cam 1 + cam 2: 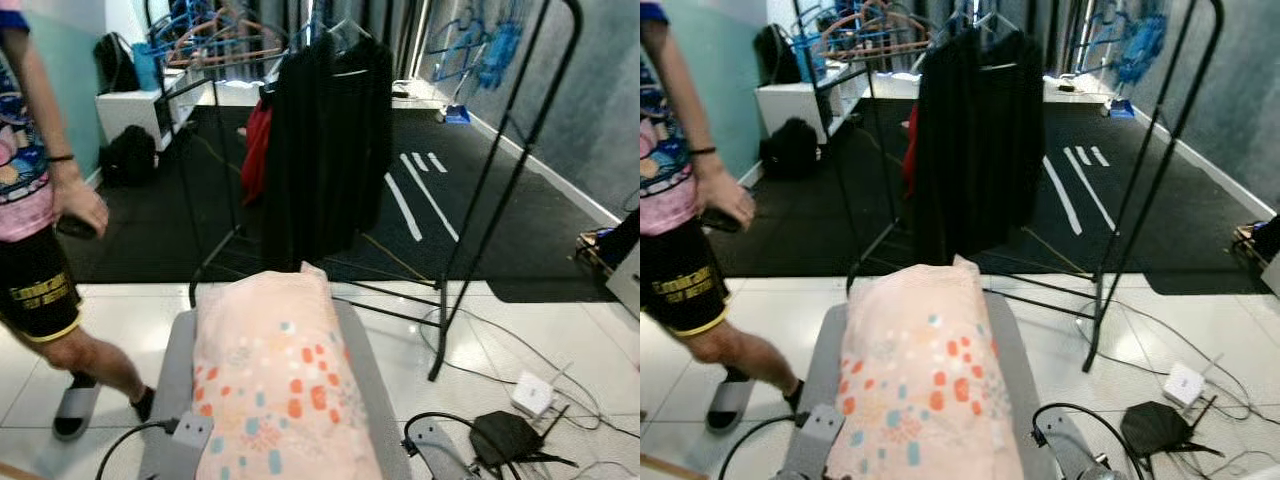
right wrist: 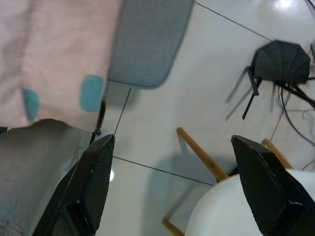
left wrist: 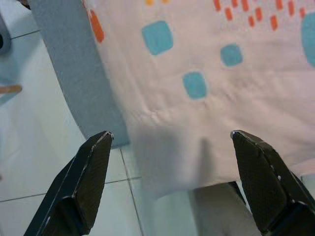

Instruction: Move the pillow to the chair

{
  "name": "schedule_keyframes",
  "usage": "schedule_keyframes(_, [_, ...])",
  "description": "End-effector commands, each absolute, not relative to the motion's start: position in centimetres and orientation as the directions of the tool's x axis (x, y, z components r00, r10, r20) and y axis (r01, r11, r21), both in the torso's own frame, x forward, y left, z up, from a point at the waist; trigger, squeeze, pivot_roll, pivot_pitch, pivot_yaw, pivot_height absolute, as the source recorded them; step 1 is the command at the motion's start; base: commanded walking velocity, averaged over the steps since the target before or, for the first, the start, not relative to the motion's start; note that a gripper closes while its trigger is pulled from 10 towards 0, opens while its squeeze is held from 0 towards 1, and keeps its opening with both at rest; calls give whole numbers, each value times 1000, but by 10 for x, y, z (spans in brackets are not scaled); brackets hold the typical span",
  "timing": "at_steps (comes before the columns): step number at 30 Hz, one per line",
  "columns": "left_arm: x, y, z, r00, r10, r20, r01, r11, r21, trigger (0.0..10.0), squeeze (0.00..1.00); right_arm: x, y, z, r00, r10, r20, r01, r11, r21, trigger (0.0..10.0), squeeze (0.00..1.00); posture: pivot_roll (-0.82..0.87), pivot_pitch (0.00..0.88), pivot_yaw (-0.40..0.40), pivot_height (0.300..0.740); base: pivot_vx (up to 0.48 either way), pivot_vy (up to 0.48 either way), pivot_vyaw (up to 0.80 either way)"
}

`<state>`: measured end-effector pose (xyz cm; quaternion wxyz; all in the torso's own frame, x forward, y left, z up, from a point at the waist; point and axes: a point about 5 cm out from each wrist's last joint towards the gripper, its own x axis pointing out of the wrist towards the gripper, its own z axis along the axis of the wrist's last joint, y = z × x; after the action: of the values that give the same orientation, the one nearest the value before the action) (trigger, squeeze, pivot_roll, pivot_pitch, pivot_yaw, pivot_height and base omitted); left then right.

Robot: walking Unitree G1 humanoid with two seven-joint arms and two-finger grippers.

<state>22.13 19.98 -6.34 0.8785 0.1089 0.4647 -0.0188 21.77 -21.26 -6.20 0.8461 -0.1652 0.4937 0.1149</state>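
While pillow (image 1: 278,385) lies on grey cushion (image 1: 172,385) right before me, both my claws hang wide, holding nothing. Left claw (image 3: 170,182) hovers over pillow's near edge; right claw (image 2: 172,187) off to side, over floor tile, white chair (image 2: 246,211) with wooden legs below it. Person (image 1: 35,230) walks past on my left; clothes rack (image 1: 330,150) beyond. Step, as I judge: reaching for grasp. Next: close both claws on pillow's near edge, lift, turn toward chair.

The pillow (image 1: 275,380) is covered in soft, matt printed cloth, the chair (image 2: 147,39) beneath it in matt grey woven fabric, while glossy white tiles (image 1: 540,335) and a thin black metal clothes rack (image 1: 480,200) are seen nearby.
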Motion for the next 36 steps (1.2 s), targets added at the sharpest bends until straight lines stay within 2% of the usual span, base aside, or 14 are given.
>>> schedule_keyframes(1, [218, 205, -65, 555, 80, -828, 135, 973, 185, 10000, 0, 217, -208, -63, 486, 52, -872, -350, 926, -140, 10000, 0, -108, 3, -65, 740, 0, 0, 0])
schedule_keyframes(12, [218, 206, -65, 553, 90, -828, 143, 969, 200, 10000, 0, 218, -207, -63, 493, 73, -867, -351, 928, -121, 10000, 0, -109, 10, -67, 740, 0, 0, 0])
schedule_keyframes(16, [220, 210, -62, 570, 135, -811, 104, 967, 234, 10000, 0, 223, -201, -58, 607, 144, -781, -258, 966, -22, 10000, 0, -94, 22, -70, 740, 0, 0, 0])
schedule_keyframes(17, [220, 210, -62, 570, 135, -811, 104, 967, 234, 10000, 0, 223, -201, -58, 607, 144, -781, -258, 966, -22, 10000, 0, -94, 22, -70, 740, 0, 0, 0])
schedule_keyframes(19, [226, 220, -57, 593, 205, -779, 37, 959, 280, 10000, 0, 224, -194, -57, 661, 205, -721, -168, 978, 124, 10000, 0, -110, 31, -57, 740, 0, 0, 0])
schedule_keyframes(26, [232, 230, -50, 613, 279, -739, -53, 948, 314, 10000, 0, 224, -187, -56, 671, 286, -684, -169, 957, 235, 10000, 0, -108, 33, -57, 725, 0, 0, 0])
schedule_keyframes(27, [232, 231, -49, 620, 287, -731, -69, 947, 314, 10000, 0, 260, -187, -32, 713, 300, -634, -181, 952, 247, 10000, 0, -105, 35, -57, 720, 0, 0, 0])
schedule_keyframes(28, [232, 231, -49, 620, 287, -731, -69, 947, 314, 10000, 0, 260, -187, -32, 713, 300, -634, -181, 952, 247, 10000, 0, -105, 35, -57, 720, 0, 0, 0])
schedule_keyframes(30, [234, 233, -47, 637, 285, -716, -93, 951, 296, 10000, 0, 313, -181, 16, 783, 335, -525, -214, 936, 278, 10000, 0, -99, 39, -54, 705, 0, 0, 0])
schedule_keyframes(36, [234, 234, -47, 643, 279, -713, -96, 953, 286, 10000, 0, 315, -177, 20, 790, 355, -501, -230, 928, 294, 10000, 0, -100, 42, -49, 690, 0, 0, 0])
